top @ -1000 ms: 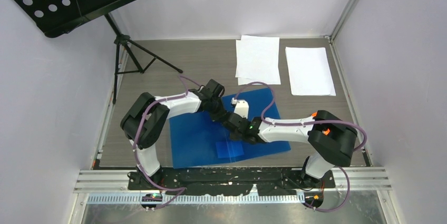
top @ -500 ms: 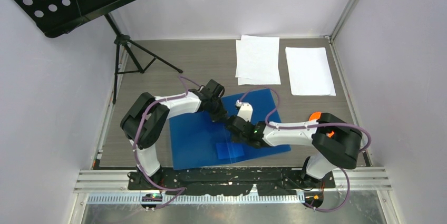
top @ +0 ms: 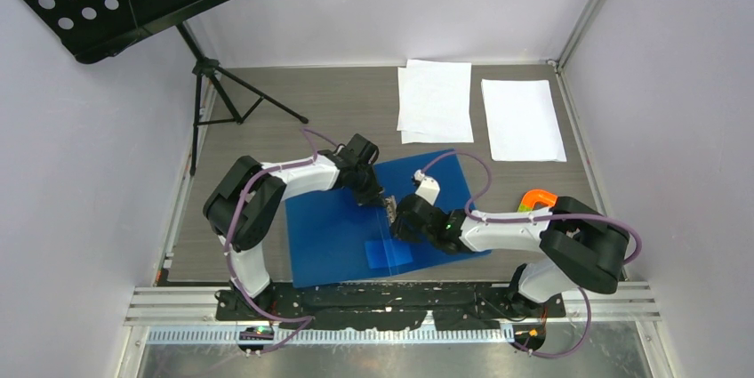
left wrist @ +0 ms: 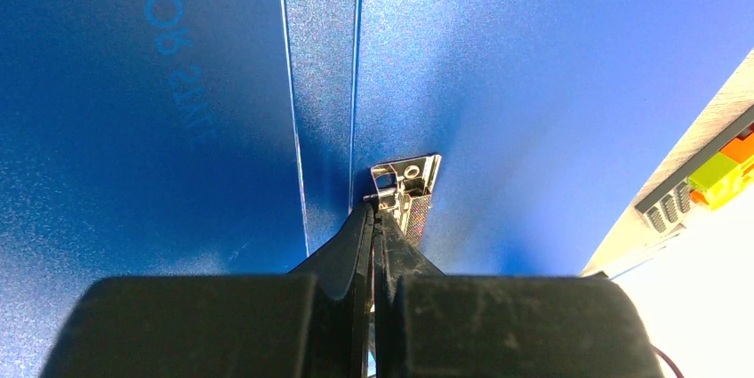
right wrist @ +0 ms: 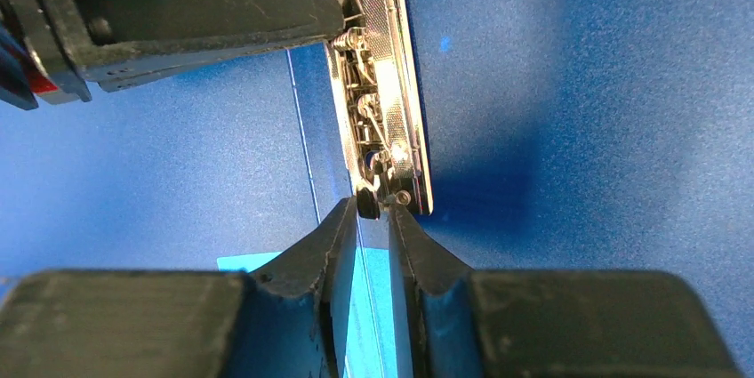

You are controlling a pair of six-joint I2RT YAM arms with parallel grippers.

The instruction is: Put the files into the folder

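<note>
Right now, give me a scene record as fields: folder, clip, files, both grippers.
folder: blue, open flat on the table, near the arms
metal clip: inside the folder, along its spine
files: two white piles at the table's far edge, outside the folder
left gripper: shut, tips against one end of the metal clip
right gripper: shut on the metal clip's other end
task state: no file in the folder yet

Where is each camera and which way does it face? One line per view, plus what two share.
Top external: above, behind the bases, looking down on the table, blue folder and paper sheets; both arms show.
Left wrist: on the left arm, looks along the shut left fingers at the folder's metal clip.
Right wrist: on the right arm, looks along the right fingers at that clip; left fingers show.
Shared: both wrist views see the clip.
</note>
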